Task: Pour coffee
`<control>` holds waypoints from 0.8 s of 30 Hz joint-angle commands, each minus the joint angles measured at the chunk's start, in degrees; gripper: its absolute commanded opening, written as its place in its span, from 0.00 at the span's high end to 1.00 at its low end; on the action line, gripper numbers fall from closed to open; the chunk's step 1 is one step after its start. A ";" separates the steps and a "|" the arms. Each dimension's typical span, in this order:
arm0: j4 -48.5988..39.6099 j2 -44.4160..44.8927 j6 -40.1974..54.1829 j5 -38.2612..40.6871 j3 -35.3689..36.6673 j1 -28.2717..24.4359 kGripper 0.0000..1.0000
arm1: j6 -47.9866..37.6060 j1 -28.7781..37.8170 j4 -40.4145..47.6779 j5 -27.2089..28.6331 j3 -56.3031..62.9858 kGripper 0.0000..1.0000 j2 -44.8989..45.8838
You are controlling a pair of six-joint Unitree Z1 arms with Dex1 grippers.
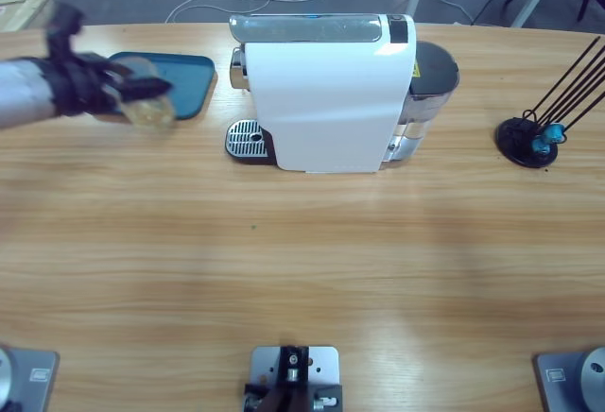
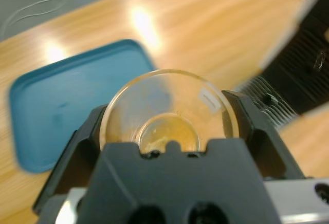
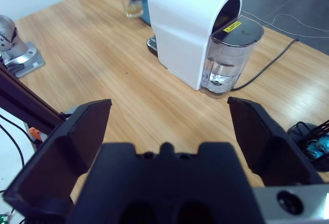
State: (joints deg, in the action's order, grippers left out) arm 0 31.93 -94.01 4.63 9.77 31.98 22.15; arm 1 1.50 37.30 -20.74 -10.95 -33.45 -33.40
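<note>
My left gripper (image 1: pixel 132 91) is shut on a clear glass (image 1: pixel 151 102), held just above the right end of the blue tray (image 1: pixel 194 81). In the left wrist view the glass (image 2: pixel 167 116) sits between the two black jaws, with a shallow pool of amber coffee (image 2: pixel 169 134) at its bottom. The right wrist view shows the same glass (image 3: pixel 132 5) far off at the top. My right gripper (image 3: pixel 167 126) is open and holds nothing, high above the table and well back from the white coffee machine (image 3: pixel 185 23). It does not show in the high view.
The coffee machine (image 1: pixel 326 91) stands at the table's back middle, its metal drip grate (image 1: pixel 248 138) to the right of the glass and its water tank (image 1: pixel 430 81) on the far side. A black capsule stand (image 1: pixel 534 138) with blue capsules is at the right.
</note>
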 commanded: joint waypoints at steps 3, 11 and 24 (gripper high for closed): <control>8.34 -11.18 -8.71 -0.33 4.54 -11.73 0.88 | -0.53 0.34 0.44 -1.34 1.81 0.00 -1.60; 7.46 -20.81 -9.15 -0.11 10.11 -12.22 0.87 | -0.62 0.34 0.44 -1.79 1.76 0.00 -1.42; -7.92 -22.34 -10.57 -0.02 15.00 -11.85 0.01 | -0.89 0.34 0.52 -1.71 1.72 0.00 -0.81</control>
State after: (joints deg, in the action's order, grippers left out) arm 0 31.97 -114.10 -4.12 9.52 47.05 10.62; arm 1 1.28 37.30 -20.74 -11.70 -33.45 -33.40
